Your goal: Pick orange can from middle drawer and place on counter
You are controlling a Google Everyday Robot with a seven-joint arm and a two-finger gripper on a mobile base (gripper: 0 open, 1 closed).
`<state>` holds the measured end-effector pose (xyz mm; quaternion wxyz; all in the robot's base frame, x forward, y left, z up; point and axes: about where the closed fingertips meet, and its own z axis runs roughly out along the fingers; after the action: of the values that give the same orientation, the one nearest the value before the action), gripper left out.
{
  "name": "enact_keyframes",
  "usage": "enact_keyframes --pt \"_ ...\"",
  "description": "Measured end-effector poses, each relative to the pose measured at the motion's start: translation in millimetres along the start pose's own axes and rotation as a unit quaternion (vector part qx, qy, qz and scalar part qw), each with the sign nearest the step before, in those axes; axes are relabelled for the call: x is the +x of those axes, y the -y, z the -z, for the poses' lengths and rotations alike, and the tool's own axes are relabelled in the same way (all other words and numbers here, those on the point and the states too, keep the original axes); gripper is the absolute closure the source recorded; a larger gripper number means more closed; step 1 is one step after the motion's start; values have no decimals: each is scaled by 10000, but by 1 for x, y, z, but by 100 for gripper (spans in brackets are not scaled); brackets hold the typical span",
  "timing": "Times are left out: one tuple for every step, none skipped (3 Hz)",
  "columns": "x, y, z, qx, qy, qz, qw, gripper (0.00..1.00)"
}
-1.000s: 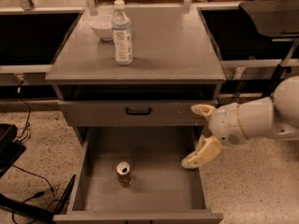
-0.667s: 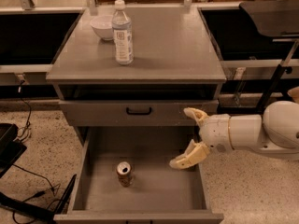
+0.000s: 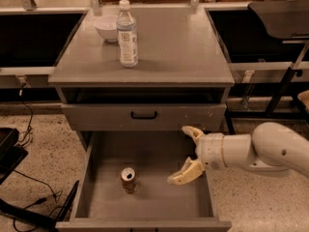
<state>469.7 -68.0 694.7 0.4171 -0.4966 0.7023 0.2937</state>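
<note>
The gripper [image 3: 178, 154] sits right of centre in the lower half of the frame, inside the open middle drawer [image 3: 88, 178] near its right wall. Its two cream fingers [image 3: 188, 172] are spread wide, with nothing between them. One tip points up toward the closed drawer front, the other down and left toward the drawer floor. The white arm [image 3: 260, 149] runs off to the right edge of the frame.

Compared with the frame 0.7 s ago, the gripper is further left and a little lower in the drawer, so the gap to the orange can [image 3: 128, 179] is smaller. The spread of the fingers looks about the same. The can has not moved.

The orange can stands upright on the drawer floor, left of the gripper and apart from it, its silver top and pull-tab facing up. No writing on its side can be read.

Above the open drawer is the shallower drawer front [image 3: 96, 117] with a black handle [image 3: 144, 115]. It is closed. Higher still, on the counter [image 3: 178, 47], a clear water bottle [image 3: 127, 35] stands upright toward the upper left. It has a white label with bluish print too small to read. Just behind it, to the left, is a white bowl [image 3: 106, 27]. Neither has shifted since the earlier frames.

Dark cables [image 3: 29, 178] lie on the speckled floor at the lower left.
</note>
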Motion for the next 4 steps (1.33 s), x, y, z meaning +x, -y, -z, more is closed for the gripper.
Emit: enact_keyframes --pt "46 4 -53 2 262 21 9997 0" --pt "88 22 -103 -6 449 152 9989 0" --pt "115 31 -146 -89 631 168 9978 0" --pt "125 21 -180 -274 771 155 9965 0"
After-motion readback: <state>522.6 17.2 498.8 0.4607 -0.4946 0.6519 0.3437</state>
